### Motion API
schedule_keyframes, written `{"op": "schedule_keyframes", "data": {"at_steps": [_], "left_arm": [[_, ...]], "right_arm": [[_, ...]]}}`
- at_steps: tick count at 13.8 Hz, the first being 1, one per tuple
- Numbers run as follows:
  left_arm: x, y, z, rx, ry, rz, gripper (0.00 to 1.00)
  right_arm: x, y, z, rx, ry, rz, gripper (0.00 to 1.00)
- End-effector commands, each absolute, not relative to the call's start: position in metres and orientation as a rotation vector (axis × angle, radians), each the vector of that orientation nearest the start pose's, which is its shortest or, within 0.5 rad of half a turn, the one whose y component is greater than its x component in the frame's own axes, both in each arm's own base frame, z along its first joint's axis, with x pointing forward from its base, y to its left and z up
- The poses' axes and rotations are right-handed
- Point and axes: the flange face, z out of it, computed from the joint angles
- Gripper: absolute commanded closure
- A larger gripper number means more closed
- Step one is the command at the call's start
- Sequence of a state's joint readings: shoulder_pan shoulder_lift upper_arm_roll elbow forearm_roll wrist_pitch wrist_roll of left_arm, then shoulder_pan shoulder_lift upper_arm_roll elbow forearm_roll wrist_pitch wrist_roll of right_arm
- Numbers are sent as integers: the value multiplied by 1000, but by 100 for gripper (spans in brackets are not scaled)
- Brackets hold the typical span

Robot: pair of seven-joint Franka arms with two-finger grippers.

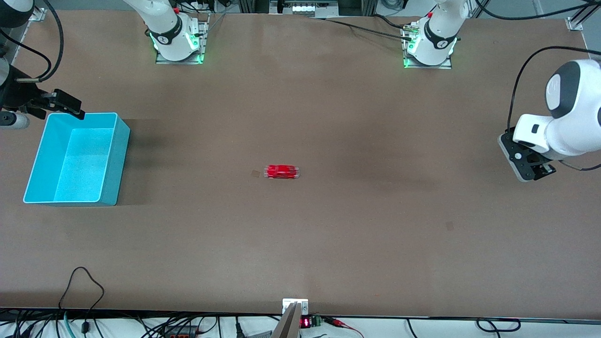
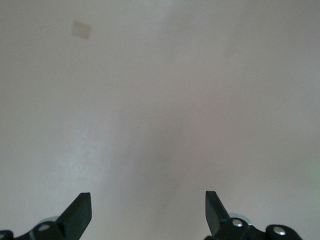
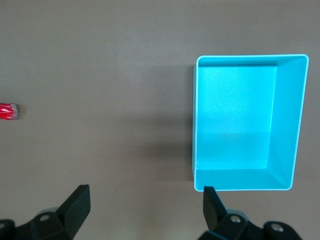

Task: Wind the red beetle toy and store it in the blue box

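Red beetle toy point(image 1: 281, 172) lies mid-table, well apart from both open pincers: left pincer point(image 2: 148, 212), right pincer point(image 3: 146, 207)

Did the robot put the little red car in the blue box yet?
Not yet. Nothing looks done: the red beetle toy sits alone mid-table, and the blue box at the right arm's end is empty. Nothing is in hand either: the left gripper is open over bare table, and the right gripper is open by the box's edge. Picking up, winding and storing the toy are all left.
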State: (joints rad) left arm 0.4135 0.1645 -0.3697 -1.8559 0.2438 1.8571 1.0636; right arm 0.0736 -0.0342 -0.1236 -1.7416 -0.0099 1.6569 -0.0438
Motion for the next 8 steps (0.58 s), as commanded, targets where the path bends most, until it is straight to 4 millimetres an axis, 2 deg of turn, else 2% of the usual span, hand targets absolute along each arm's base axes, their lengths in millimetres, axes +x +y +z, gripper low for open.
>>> {"op": "schedule_keyframes", "data": {"at_steps": [1, 3, 5, 8], "left_arm": [[570, 36, 458, -2676, 1441, 318, 0], [567, 28, 477, -2780, 1274, 346, 0], [573, 13, 496, -2834, 1109, 306, 0], [575, -3, 507, -2862, 1007, 288, 0]], "right_arm": [[544, -28, 567, -3156, 10, 94, 0], [544, -28, 567, -3156, 10, 94, 0], [545, -28, 566, -3157, 12, 94, 0], [548, -28, 562, -3156, 10, 96, 0]]}}
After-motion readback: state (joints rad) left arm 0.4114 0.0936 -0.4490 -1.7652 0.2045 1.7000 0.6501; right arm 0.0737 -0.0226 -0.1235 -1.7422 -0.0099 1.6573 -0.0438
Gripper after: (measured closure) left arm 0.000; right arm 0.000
